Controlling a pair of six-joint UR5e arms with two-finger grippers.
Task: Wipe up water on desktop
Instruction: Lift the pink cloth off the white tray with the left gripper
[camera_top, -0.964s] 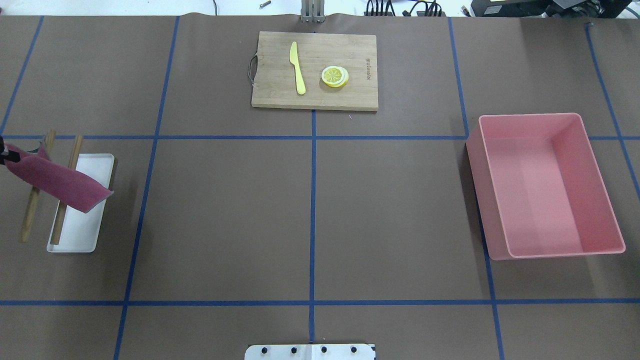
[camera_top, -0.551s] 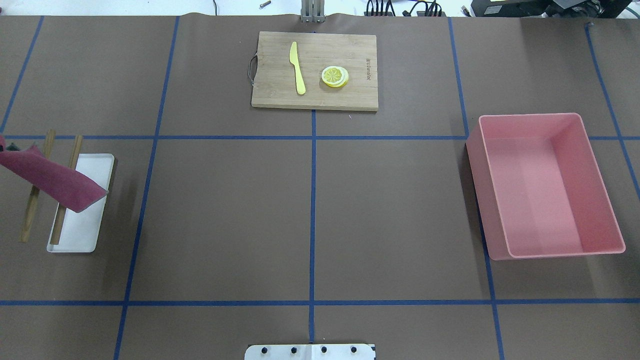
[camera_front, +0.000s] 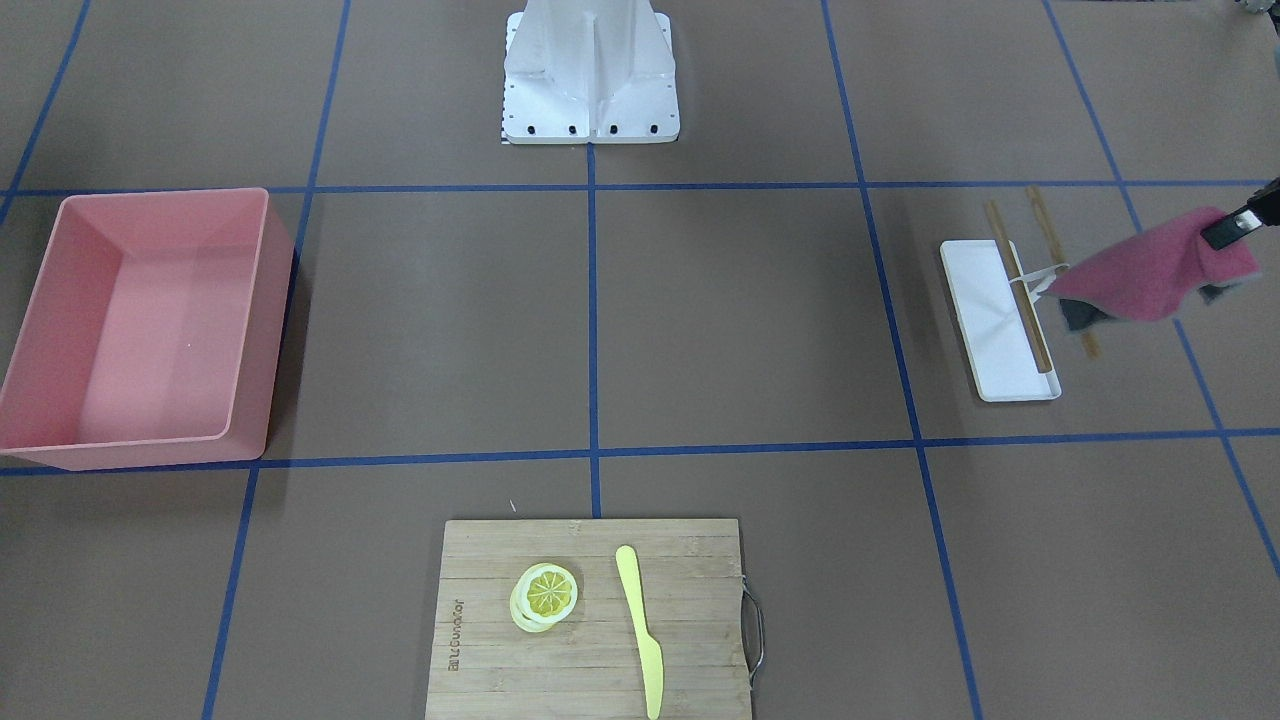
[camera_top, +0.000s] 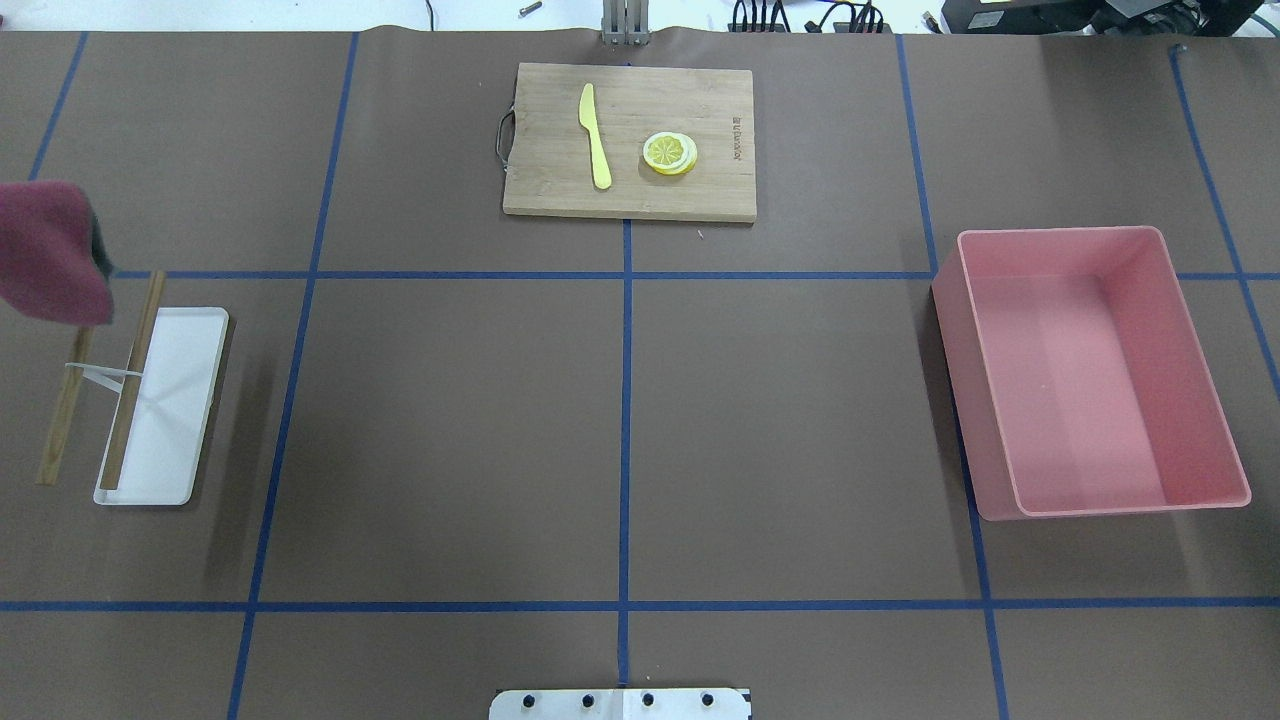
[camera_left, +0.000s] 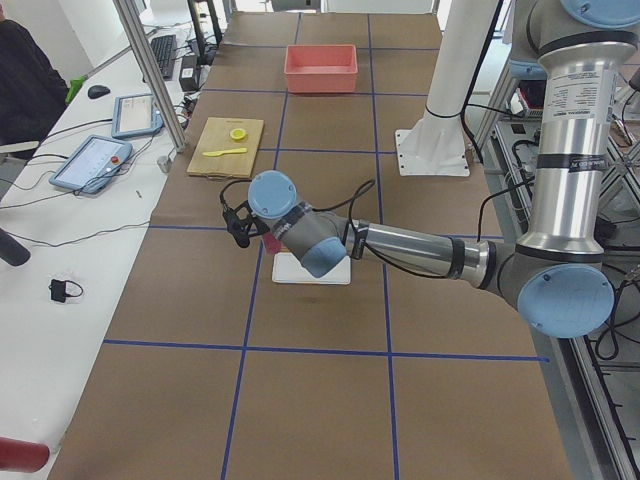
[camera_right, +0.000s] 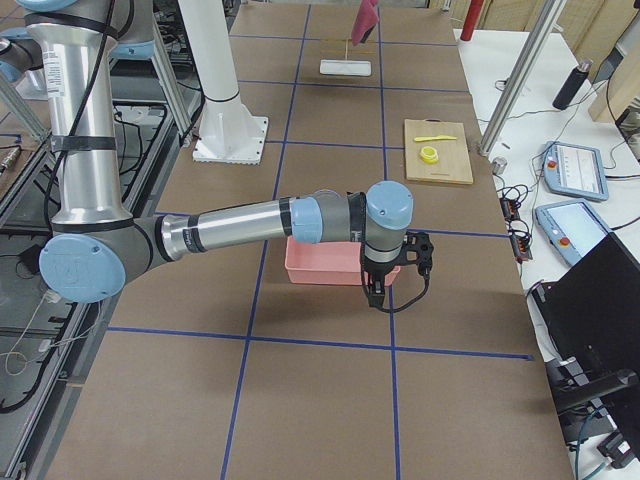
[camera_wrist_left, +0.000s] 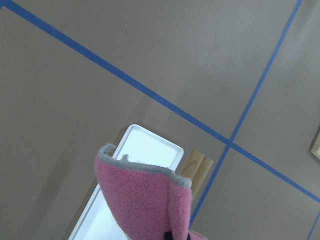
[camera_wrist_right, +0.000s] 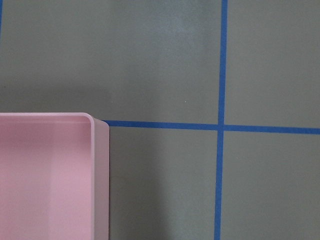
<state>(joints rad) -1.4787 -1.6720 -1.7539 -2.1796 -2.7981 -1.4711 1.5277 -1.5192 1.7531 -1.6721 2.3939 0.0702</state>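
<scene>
- Front-facing: left gripper (camera_front: 1230, 232) is clamping one corner of a pink cloth (camera_front: 1150, 275); the cloth is hanging in the air, clear of the desktop (camera_front: 760, 330), over two wooden sticks (camera_front: 1024, 300) lying by the white tray (camera_front: 985, 320) near the desktop's left edge
- Overhead: the brown desktop with its blue tape grid is filling the view; the cloth is showing at the left edge, above the sticks' far ends; a cutting board (camera_top: 540, 190) carrying a yellow knife (camera_top: 596, 135) and a lemon slice (camera_top: 670, 153) is sitting mid far edge; a pink bin (camera_top: 950, 350) is sitting near the right edge
- Exterior left: the left arm is reaching over the tray, its wrist hiding most of the cloth
- Exterior right: right gripper (camera_right: 373, 291) is pointing down beside the bin; can't tell if its fingers are apart or closed
- Left wrist: grey-edged cloth is folding in the foreground, tray and stick ends beneath
- Right wrist: camera is looking down on a bin corner and a tape crossing
</scene>
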